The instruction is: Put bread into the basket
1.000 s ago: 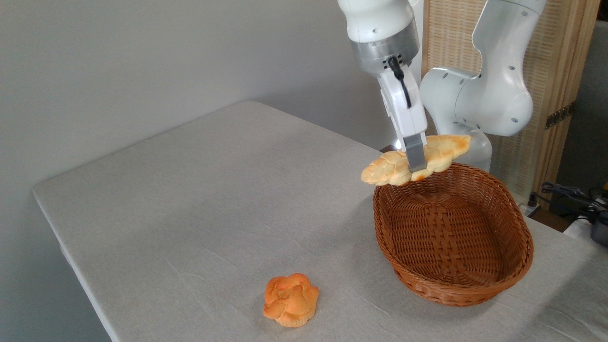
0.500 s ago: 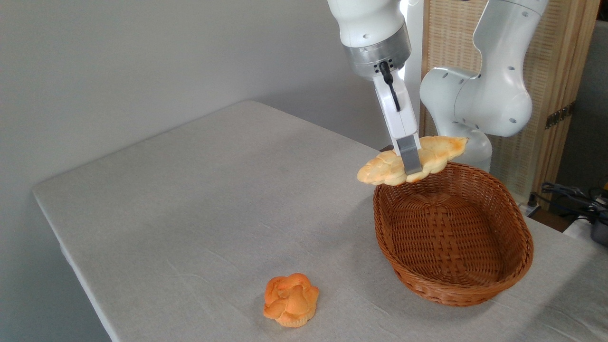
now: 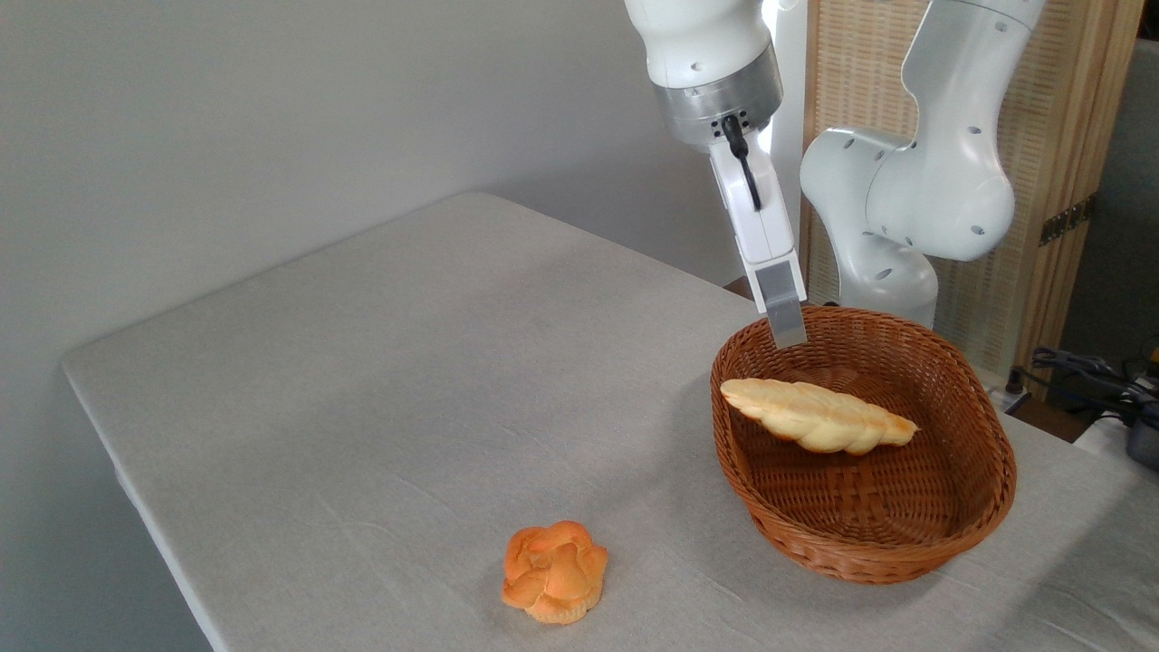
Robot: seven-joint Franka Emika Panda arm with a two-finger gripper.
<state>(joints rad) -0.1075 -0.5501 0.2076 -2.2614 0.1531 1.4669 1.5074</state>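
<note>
The bread (image 3: 818,415) lay inside the basket (image 3: 991,493), below and a little right of the claw (image 3: 786,319), its long axis running left to right across the weave. The claw held nothing; from this side-on view I could not tell how far its jaws stood apart.

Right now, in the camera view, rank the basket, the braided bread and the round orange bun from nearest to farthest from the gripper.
1. Basket: its far rim sits right by the gripper fingertips.
2. Bread: just below the gripper, lying inside the basket.
3. Orange bun: on the table, far off to the lower left.
</note>
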